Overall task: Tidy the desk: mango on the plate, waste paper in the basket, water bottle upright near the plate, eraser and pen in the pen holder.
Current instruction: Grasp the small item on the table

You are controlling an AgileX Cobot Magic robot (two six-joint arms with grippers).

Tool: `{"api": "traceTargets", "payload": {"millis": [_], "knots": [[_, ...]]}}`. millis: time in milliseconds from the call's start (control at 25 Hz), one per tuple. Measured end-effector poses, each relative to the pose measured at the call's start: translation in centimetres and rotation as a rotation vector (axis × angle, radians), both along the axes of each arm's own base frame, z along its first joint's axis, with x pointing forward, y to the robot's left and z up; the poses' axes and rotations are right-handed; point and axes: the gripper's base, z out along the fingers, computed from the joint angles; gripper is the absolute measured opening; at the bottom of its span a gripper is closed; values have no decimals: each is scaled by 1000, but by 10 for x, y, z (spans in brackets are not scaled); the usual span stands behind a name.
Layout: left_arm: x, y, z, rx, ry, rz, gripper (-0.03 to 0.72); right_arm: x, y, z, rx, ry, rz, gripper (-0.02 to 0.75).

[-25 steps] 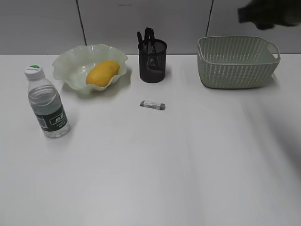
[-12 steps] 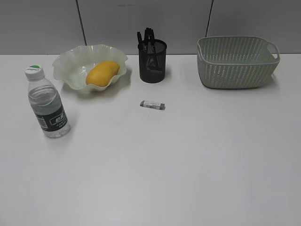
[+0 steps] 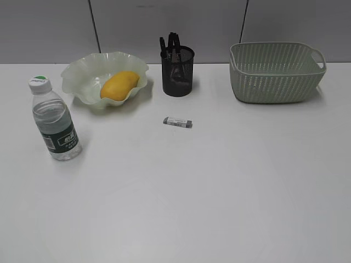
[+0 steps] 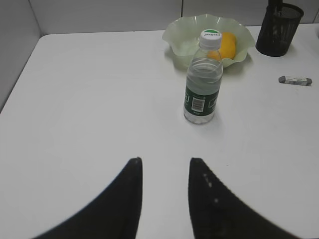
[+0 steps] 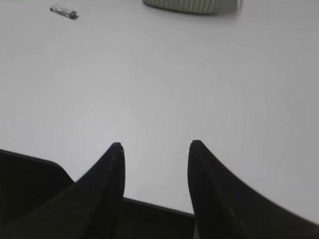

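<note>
Right arm gone from above basket (image 3: 277,72); both grippers' fingers apart, empty.

desk (image 3: 219,192): white, plain, fills most of the frame
wall (image 3: 131,27): grey panels with dark seams, across the top edge

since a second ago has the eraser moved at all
No. The eraser lies at the same spot on the table, just in front of the pen holder, with the same gap between them.
</note>
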Motion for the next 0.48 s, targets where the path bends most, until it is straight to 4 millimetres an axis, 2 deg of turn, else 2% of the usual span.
{"api": "traceTargets", "payload": {"millis": [80, 280, 400, 480], "knots": [[0, 0, 0, 0, 0, 0, 237, -5, -1, 0, 29, -56, 11, 346], [7, -1, 0, 12, 42, -2, 237, 2, 4, -2, 57, -116, 38, 346], [24, -5, 1, 57, 128, -22, 237, 3, 5, -2, 59, -126, 50, 346], [43, -11, 6, 93, 179, -63, 240, 3, 6, -2, 62, -128, 52, 346]]}}
